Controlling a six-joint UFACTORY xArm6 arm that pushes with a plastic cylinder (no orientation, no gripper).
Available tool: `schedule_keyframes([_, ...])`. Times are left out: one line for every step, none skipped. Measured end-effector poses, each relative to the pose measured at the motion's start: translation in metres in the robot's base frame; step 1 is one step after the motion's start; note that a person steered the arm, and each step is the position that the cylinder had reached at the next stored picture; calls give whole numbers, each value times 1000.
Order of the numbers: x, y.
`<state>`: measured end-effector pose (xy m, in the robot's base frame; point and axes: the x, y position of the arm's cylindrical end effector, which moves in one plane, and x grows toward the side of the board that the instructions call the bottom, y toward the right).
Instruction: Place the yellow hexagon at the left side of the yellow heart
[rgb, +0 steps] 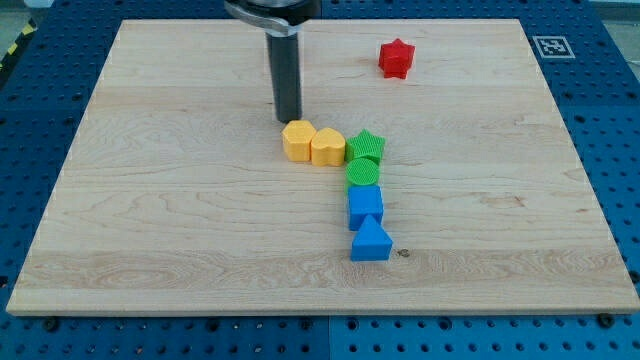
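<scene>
Rod-ended, with no pincer to open or close, my tip (288, 119) stands just above the yellow hexagon (297, 140), which touches the yellow heart's (327, 146) left side mid-board.

Worktop (150, 200) is pale matt wood with visible grain; the green blocks (364, 158) look like ridged plastic.

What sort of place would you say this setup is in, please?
Probably a robotics lab bench. A wooden board lies on a blue perforated table and carries a printed marker tag. My tip sits just above the yellow hexagon, among small toy blocks like the red star.
</scene>
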<state>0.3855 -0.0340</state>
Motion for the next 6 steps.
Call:
schedule_keyframes([9,0])
schedule_keyframes([12,-4])
schedule_keyframes([19,-4])
schedule_keyframes([27,-3])
schedule_keyframes([15,-3])
schedule_keyframes([-28,-14])
